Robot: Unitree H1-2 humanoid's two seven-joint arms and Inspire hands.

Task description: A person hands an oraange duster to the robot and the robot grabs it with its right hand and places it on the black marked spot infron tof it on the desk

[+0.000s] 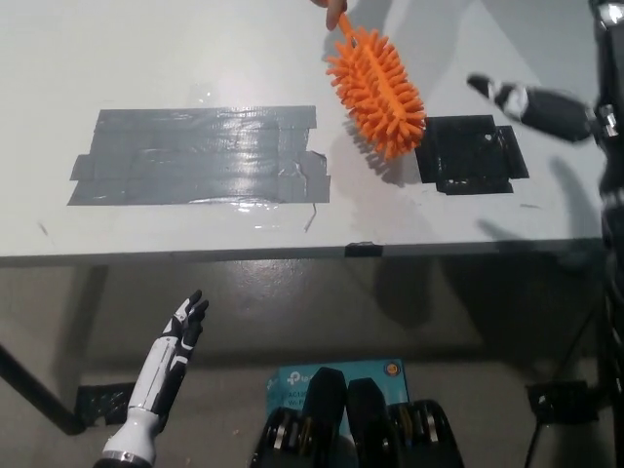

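An orange spiky duster (376, 92) hangs over the white desk, held by its handle in a person's hand (331, 10) at the top edge. Its lower end hovers just left of the black marked spot (472, 154). My black right hand (531, 103) is raised at the right edge, above the spot's right side, with fingers spread and nothing in it. It stands apart from the duster, to its right. My white left hand (174, 351) rests open below the desk's front edge at the lower left.
A large patch of grey tape (200, 154) covers the desk's left half. The desk's front edge (312, 252) runs across the middle of the picture, with floor below it.
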